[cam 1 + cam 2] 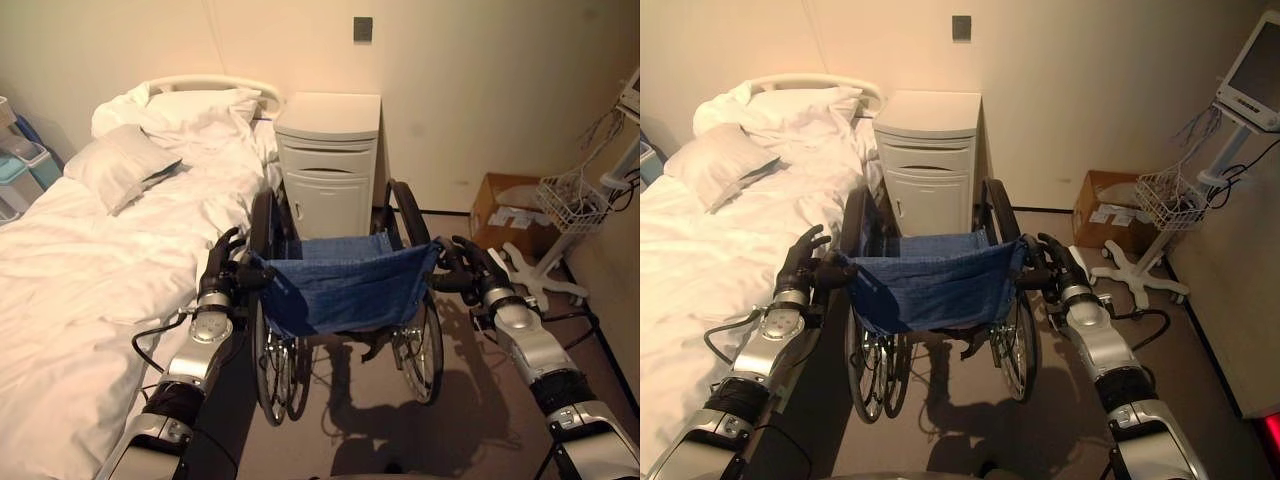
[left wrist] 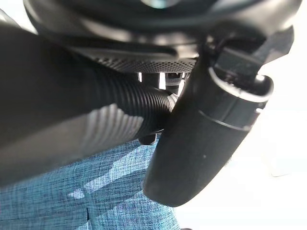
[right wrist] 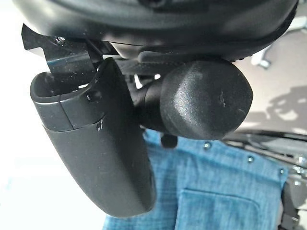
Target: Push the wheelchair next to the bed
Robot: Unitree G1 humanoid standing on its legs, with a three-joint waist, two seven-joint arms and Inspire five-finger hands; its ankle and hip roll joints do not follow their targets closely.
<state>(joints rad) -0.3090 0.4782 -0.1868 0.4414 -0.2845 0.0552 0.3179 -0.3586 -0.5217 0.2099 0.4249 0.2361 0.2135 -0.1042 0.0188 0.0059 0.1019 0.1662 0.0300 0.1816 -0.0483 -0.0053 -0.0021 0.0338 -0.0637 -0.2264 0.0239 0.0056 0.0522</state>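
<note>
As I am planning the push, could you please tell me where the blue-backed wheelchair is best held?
By the two black push handles at the top of the blue-backed wheelchair, approached from behind: they point back towards the robot, either side of the backrest. The left hand and right hand are already there.

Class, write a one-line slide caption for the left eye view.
Both hands, left and right, are open at the wheelchair handles beside the bed, facing a bedside cabinet.

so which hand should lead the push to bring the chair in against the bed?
Right, probably. The right hand is open at the handle on the wheelchair's far side from the bed, so pushing there swings it bedward; the left hand steadies.
</note>
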